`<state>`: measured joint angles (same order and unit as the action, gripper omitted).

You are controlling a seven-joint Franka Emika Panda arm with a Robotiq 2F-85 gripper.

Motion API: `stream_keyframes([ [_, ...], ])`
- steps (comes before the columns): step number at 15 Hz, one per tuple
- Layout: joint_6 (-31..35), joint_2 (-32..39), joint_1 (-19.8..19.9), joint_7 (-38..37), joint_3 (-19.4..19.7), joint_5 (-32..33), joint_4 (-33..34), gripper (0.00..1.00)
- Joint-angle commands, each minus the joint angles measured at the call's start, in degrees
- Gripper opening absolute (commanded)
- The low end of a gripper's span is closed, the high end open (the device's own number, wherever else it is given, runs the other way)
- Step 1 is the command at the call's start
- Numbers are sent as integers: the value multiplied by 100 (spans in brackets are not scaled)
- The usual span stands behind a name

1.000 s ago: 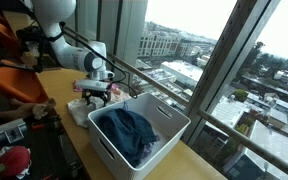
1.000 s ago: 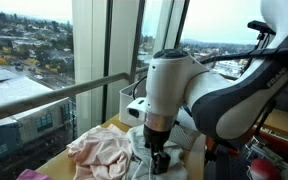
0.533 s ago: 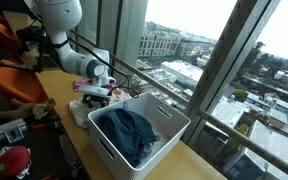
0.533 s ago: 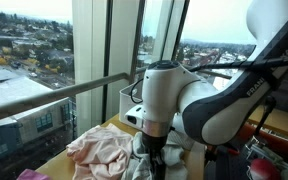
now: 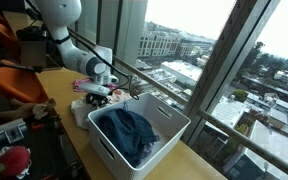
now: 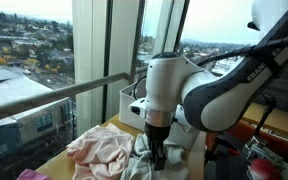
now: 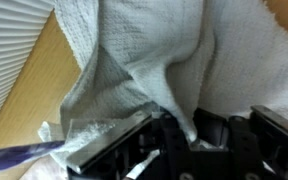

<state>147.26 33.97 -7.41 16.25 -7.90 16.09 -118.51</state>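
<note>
Claw [image 6: 158, 156] sits low in the cloth pile, pinching a fold of white towel [image 7: 134, 55] that bunches between and above its fingers. Pink cloth [image 6: 96, 150] lies just beside it. Looks like the grab step; a straight lift needs a firm pinch first.

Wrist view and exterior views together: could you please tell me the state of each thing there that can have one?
hand: lowered, closed on a raised fold of the white towel.
white towel: crumpled, one fold pinched up between the fingers.
pink garment: crumpled heap beside the towel, not gripped.
white bin: upright, open at the top.
blue garment: bunched inside the bin.
</note>
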Motion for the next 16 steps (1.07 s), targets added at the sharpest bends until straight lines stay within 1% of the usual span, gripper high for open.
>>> stream_keyframes([
  [1,-483,-1235,155,169,-172,-245,-738,3],
  [6,-996,-2678,108,111,-59,-228,-1149,3],
  [9,-1368,-3570,128,131,22,-232,-1233,3],
  [12,-1879,-4336,181,180,153,-228,-1099,3],
  [16,-2580,-5079,300,302,444,-201,-593,3],
])
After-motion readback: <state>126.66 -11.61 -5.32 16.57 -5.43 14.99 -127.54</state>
